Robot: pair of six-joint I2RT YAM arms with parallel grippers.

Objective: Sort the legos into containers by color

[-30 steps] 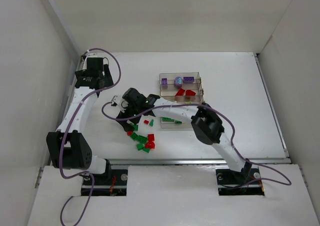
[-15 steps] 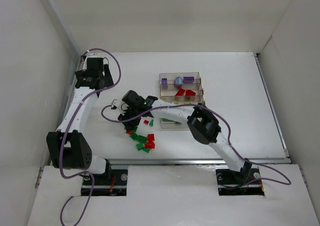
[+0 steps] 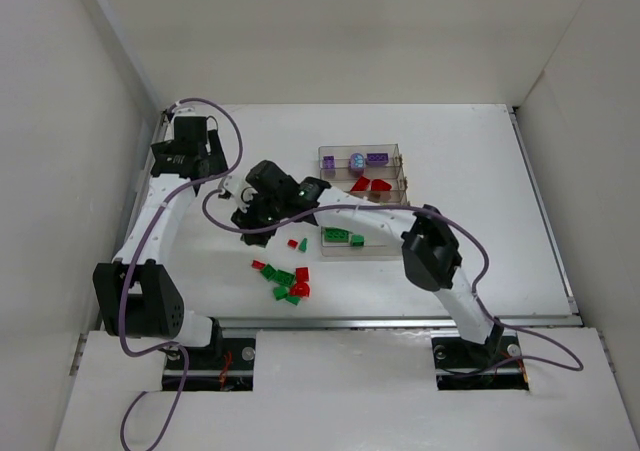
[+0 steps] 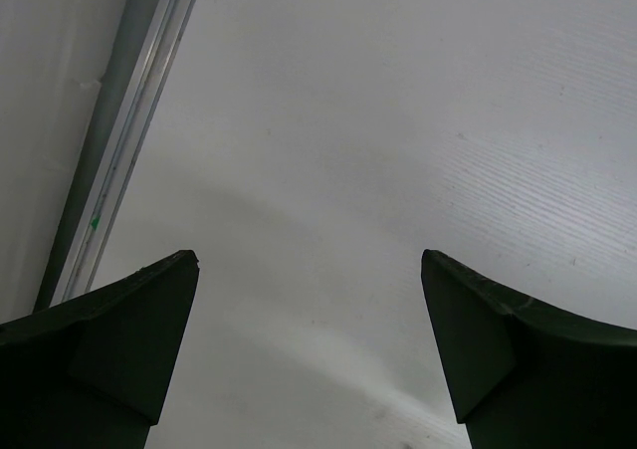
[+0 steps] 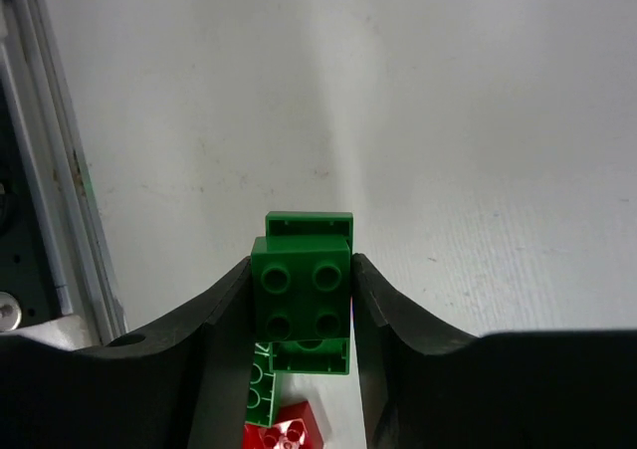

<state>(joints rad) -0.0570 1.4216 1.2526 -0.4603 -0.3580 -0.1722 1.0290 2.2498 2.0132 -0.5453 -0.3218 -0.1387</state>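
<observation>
Right jaws: pinching a green brick by its flat sides, above the tabletop, left of the tray. Looks like another green one is stuck under it.
Left jaws: spread, holding nothing.
Handling: light, hard, slick plastic. Keep your grip square on the sides or it'll probably pop out.
Pile: loose, nearer the bases.

Tray: one. Inside it: purple legos three, red legos two, green legos two. Loose on table: reds four, greens about five; they overlap, count unsure. In right gripper: stacked green bricks, at least two.
</observation>
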